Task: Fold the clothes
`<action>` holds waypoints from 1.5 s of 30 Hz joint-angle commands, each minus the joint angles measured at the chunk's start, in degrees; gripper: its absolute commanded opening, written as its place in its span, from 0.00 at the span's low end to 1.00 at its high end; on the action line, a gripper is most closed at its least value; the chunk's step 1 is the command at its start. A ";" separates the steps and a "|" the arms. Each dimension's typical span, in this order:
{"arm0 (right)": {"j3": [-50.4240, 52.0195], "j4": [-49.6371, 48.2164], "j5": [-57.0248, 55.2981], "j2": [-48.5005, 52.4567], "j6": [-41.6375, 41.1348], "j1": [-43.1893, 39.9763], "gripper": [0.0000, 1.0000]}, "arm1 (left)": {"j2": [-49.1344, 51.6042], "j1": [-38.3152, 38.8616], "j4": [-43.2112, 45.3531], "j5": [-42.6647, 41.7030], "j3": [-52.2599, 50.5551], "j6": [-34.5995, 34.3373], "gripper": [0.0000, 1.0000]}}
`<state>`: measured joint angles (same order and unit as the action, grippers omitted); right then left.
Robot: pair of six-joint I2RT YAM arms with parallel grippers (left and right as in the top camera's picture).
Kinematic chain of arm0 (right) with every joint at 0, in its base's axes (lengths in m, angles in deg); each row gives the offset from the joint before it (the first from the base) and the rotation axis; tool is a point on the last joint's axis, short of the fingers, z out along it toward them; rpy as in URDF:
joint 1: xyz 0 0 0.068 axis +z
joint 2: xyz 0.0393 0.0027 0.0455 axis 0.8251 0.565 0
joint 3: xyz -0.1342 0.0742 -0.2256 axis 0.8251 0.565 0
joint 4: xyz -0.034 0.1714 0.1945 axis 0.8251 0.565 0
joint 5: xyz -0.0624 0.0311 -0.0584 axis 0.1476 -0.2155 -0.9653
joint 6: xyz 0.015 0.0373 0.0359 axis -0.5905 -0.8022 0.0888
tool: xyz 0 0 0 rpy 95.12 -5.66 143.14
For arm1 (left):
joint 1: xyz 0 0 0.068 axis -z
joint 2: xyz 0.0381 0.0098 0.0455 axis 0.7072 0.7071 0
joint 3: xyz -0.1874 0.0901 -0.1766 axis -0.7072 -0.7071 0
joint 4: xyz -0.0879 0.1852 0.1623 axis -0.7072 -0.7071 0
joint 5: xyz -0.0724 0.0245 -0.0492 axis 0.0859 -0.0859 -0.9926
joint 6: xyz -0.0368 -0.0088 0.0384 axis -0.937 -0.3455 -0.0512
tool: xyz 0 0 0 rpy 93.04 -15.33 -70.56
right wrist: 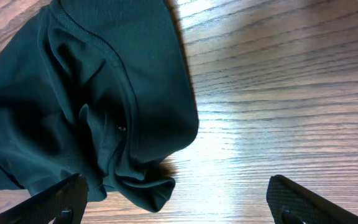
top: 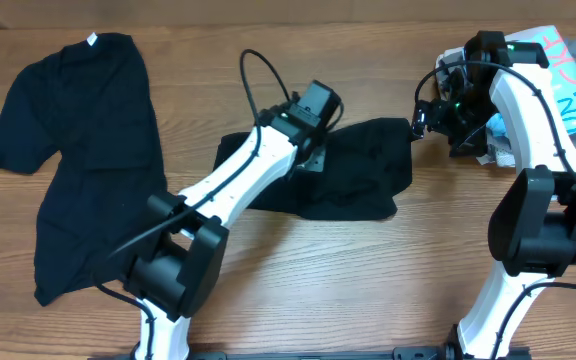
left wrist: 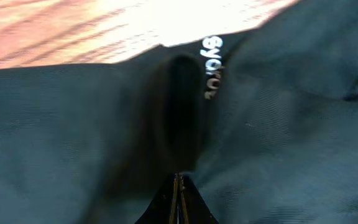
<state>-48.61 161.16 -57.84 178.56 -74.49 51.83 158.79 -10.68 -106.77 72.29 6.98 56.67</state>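
Two black shirts lie on the wooden table. The plain shirt (top: 83, 150) with a white neck tag (top: 93, 40) is spread out at the left. The other shirt (top: 353, 175) is bunched in the middle; its small white logo (left wrist: 211, 68) shows in the left wrist view. My left gripper (top: 314, 154) (left wrist: 178, 182) is raised a little above the table at this shirt's back left part, shut, with a ridge of cloth puckering up from its tips. Just off the shirt's right edge, my right gripper (top: 418, 118) (right wrist: 179, 208) stands open. A rumpled hem (right wrist: 148, 186) lies between its fingers, nearer the left one.
A pile of white, teal and pink printed material (top: 548, 50) sits at the back right, behind the right arm. Both arm bases stand at the table's front edge. Bare wood (right wrist: 278, 93) shows to the right of the bunched shirt.
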 commanded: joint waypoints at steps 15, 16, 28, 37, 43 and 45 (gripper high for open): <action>5.16 -4.28 8.76 -1.07 4.94 -0.33 1.00 | -9.79 -0.55 -10.62 -4.04 12.83 6.60 0.17; 6.32 -5.35 9.07 -1.07 4.96 -0.33 1.00 | -11.10 -0.55 -11.04 -3.72 13.20 6.60 0.22; 24.17 -18.86 20.61 -0.96 10.93 -0.33 1.00 | -22.29 -6.99 -21.38 5.95 13.25 8.13 0.33; 28.57 -22.71 33.73 -0.81 18.08 -0.33 1.00 | -31.58 -13.79 -25.51 6.56 13.29 10.78 0.33; 28.57 -26.21 41.88 -0.81 18.95 -0.48 1.00 | -32.94 -13.86 -26.53 6.75 13.27 11.96 0.33; 28.57 -25.99 44.48 -0.81 21.29 -0.48 1.00 | -32.92 -13.86 -27.23 6.75 13.27 11.96 0.33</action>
<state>-20.20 135.46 -19.81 177.55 -56.70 51.46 125.88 -24.27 -133.57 78.01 19.70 67.27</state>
